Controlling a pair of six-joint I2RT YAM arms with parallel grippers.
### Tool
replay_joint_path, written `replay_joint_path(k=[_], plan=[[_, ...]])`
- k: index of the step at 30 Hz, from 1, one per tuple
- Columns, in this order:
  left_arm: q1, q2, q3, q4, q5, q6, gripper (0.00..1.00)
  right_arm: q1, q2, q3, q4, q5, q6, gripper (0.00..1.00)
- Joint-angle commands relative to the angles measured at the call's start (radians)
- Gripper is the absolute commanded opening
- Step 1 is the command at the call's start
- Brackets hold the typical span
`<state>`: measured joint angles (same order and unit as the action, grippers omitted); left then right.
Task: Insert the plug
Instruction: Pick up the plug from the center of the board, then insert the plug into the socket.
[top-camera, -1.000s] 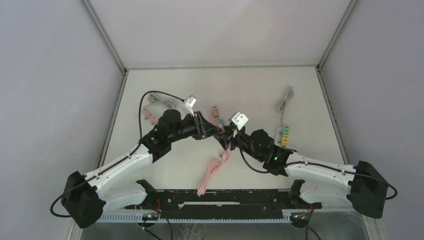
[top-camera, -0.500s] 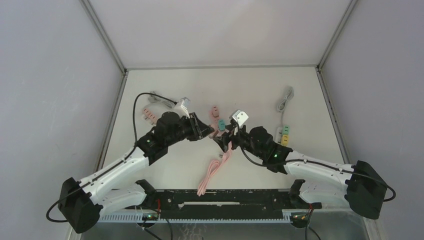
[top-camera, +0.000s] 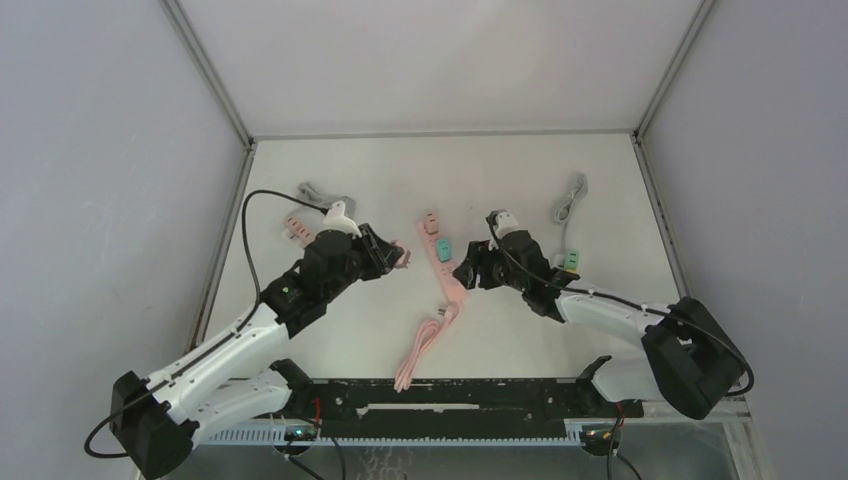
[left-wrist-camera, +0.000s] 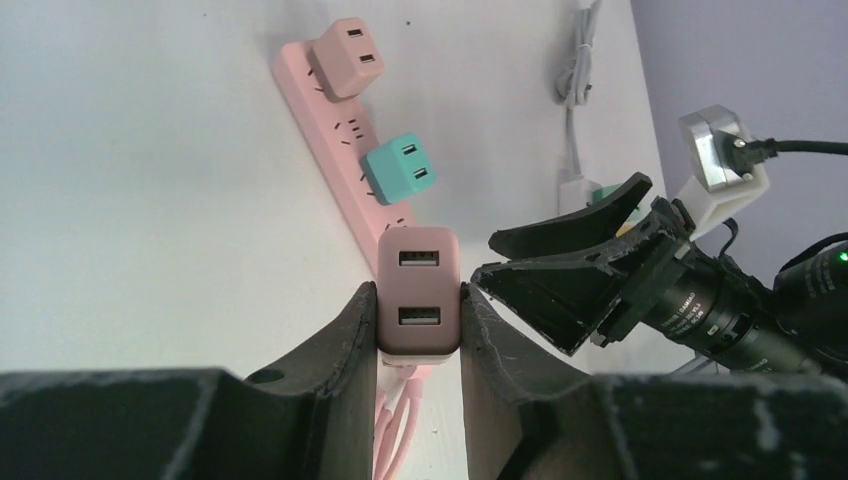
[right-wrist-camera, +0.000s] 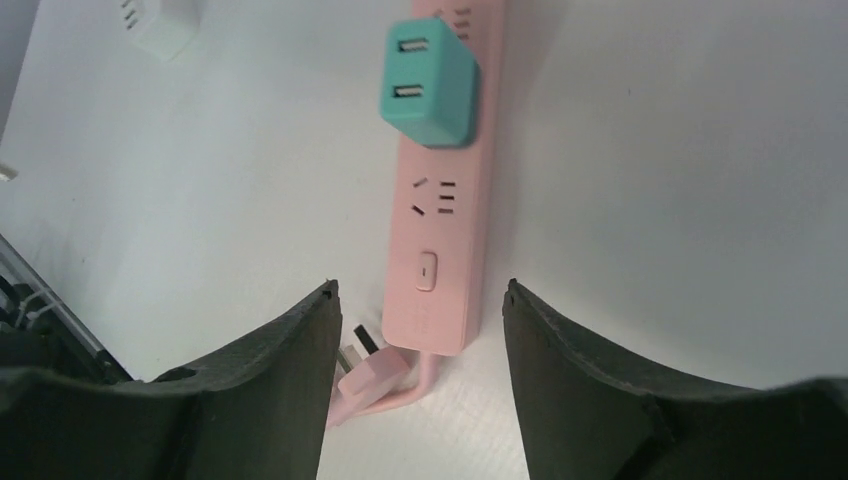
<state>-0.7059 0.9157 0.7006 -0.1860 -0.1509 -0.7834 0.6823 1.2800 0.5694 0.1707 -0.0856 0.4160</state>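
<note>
My left gripper (left-wrist-camera: 418, 292) is shut on a pink plug (left-wrist-camera: 419, 270) with two USB ports, its fingers pressing both sides. From above, the left gripper (top-camera: 395, 255) holds that plug (top-camera: 402, 257) just left of the pink power strip (top-camera: 447, 268). The strip (left-wrist-camera: 325, 110) carries a pink adapter (left-wrist-camera: 345, 57) and a teal adapter (left-wrist-camera: 398, 172). My right gripper (right-wrist-camera: 421, 290) is open, with nothing between its fingers. It hovers over the switch end of the strip (right-wrist-camera: 445, 230), below the teal adapter (right-wrist-camera: 427, 85).
The strip's own pink wall plug (right-wrist-camera: 372, 375) and looped pink cable (top-camera: 420, 345) lie toward the near edge. A second strip with green and yellow adapters (top-camera: 570, 262) and a grey cable (top-camera: 572, 200) lies right. Another strip (top-camera: 296, 228) lies left. Walls close in three sides.
The two grippers, which met over the strip a second ago, have drawn apart. The left one pulled back left with the pink plug. The right one opened and swung down over the strip.
</note>
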Motion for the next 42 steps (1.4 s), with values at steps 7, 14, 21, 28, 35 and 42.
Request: replay_joint_path(k=[7,14,21,28,35,42], plan=[[-0.005,0.043,-0.030,0.061,-0.034,-0.024,0.00,-0.048,0.123,0.008,0.032,-0.071,0.241,0.56],[-0.019,0.088,-0.047,0.105,-0.026,-0.047,0.00,-0.045,0.198,-0.006,0.104,-0.105,0.266,0.50],[-0.026,0.128,-0.049,0.128,-0.037,-0.052,0.01,0.031,0.270,-0.006,0.224,-0.117,0.354,0.40],[-0.026,0.164,-0.061,0.155,-0.044,-0.061,0.00,0.087,0.350,0.014,0.367,-0.160,0.421,0.35],[-0.028,0.224,-0.073,0.179,-0.083,-0.080,0.00,0.113,0.422,0.061,0.432,-0.198,0.451,0.33],[-0.041,0.278,-0.068,0.206,-0.118,-0.084,0.00,0.108,0.437,0.044,0.445,-0.182,0.478,0.31]])
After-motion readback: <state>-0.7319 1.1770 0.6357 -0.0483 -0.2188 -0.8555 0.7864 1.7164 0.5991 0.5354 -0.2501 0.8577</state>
